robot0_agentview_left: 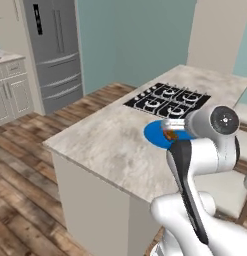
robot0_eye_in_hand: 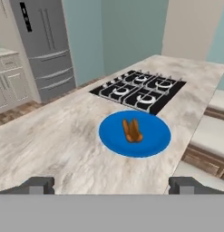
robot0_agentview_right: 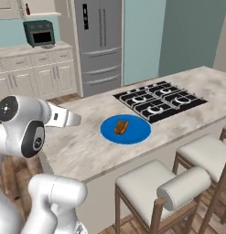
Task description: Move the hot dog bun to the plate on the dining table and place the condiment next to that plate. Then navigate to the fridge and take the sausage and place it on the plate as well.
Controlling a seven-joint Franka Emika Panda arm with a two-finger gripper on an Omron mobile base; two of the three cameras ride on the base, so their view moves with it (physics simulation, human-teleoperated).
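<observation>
**Bun on the plate, plenty left to do**

The gripper (robot0_eye_in_hand: pixel 111 186) hangs with jaws spread wide and empty above the counter (robot0_eye_in_hand: pixel 50 145). At its twelve o'clock the blue plate (robot0_eye_in_hand: pixel 152 140) holds the hot dog bun (robot0_eye_in_hand: pixel 132 131). I see no condiment beside it. The fridge (robot0_eye_in_hand: pixel 43 45), at ten o'clock, looks shut, so the sausage seems still to fetch.

White arm (robot0_agentview_left: pixel 195 165) w/ dark joints, round caps
</observation>
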